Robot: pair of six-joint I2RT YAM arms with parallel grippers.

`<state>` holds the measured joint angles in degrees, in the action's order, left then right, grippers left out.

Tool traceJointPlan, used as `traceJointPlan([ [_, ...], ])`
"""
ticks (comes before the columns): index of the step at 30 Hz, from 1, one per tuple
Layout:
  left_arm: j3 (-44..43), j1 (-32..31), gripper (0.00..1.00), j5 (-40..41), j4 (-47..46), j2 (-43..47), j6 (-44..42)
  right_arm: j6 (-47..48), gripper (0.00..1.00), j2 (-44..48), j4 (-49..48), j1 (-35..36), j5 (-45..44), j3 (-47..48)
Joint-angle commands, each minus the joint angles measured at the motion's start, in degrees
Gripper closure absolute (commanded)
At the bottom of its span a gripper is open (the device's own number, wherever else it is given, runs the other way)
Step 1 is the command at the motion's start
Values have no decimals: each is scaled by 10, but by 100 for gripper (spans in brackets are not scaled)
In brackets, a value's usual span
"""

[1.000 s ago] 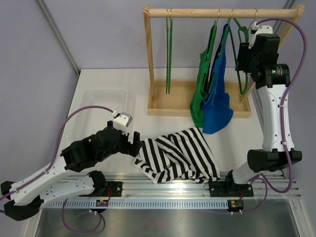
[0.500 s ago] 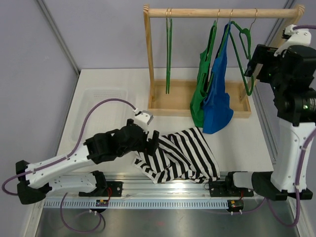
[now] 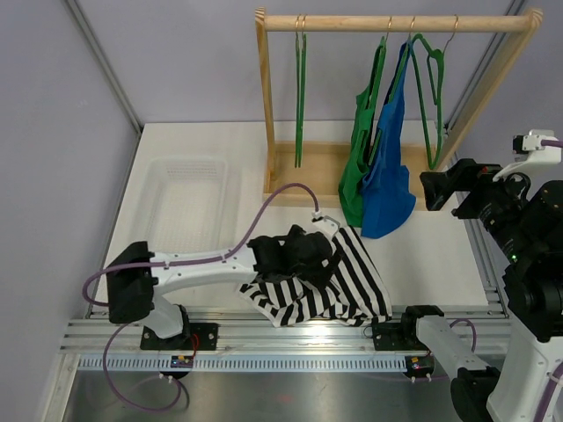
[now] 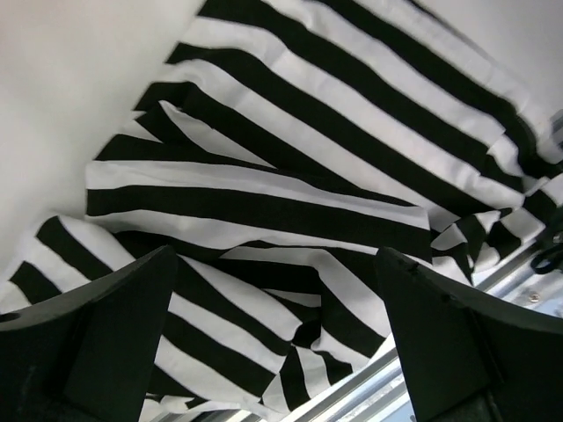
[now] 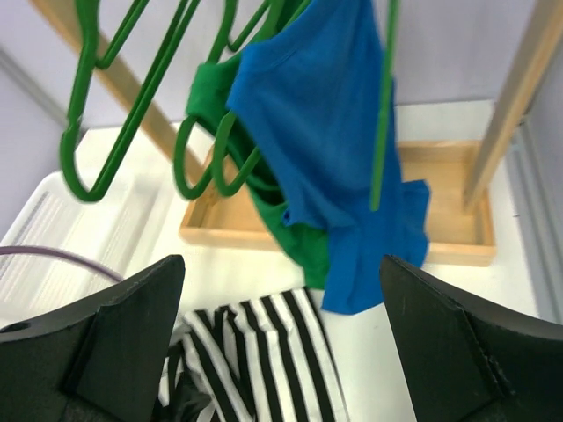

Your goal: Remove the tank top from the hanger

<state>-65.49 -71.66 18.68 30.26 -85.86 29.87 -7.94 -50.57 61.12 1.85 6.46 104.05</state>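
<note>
Two arms reach out from the metal rail [image 3: 290,338] at the bottom of the top view. In the lower middle, the left gripper [image 3: 303,257] sits low over the striped tank top [image 3: 347,281], jaws spread wide and holding nothing. Its wrist view shows a dark finger [image 4: 114,325] on each side of rumpled black-and-white cloth, but I cannot tell whether they touch it. That striped tank top lies crumpled on the white table [image 3: 220,141] just beyond the rail, off any hanger. At the right edge, about mid-height, the right gripper [image 3: 440,189] is raised above the table with its jaws wide open and empty, facing left toward the wooden rack [image 3: 396,22]. Farther back, in the upper middle, a blue tank top [image 3: 387,180] and a green tank top [image 3: 356,171] hang side by side from the rack's bar, their hems at its tray base. Two bare green hangers hang to their left, and another to their right. A clear plastic bin [image 3: 189,198] rests at middle left.
</note>
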Motion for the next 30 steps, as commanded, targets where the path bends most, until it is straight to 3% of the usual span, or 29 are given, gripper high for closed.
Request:
traceJointPlan([
  [1,-19,-15,1,-7,-19,-50,14,-11,1,16,-35,-2,93,-24],
  [5,5,-16,3,-7,-32,-99,41,-20,1,29,-50,-2,113,-31],
  [8,28,-17,16,-16,-47,-125,56,-24,0,28,-54,-1,141,-38],
  [10,41,-17,35,-29,-57,-127,61,-24,1,29,-57,-2,147,-41],
  [12,55,-18,48,-36,-69,-123,63,-23,1,30,-58,-1,143,-44],
  [13,57,-18,60,-36,-69,-120,63,-23,1,31,-59,-2,142,-46],
  [14,60,-18,83,-33,-66,-110,62,-23,1,33,-59,-2,141,-46],
  [16,65,-19,100,-4,-59,-92,67,-23,1,34,-60,-2,137,-46],
  [24,10,-17,100,216,123,76,117,-22,1,32,-57,-1,132,-36],
  [30,-74,34,100,304,254,165,97,-22,1,29,-59,-2,132,-32],
])
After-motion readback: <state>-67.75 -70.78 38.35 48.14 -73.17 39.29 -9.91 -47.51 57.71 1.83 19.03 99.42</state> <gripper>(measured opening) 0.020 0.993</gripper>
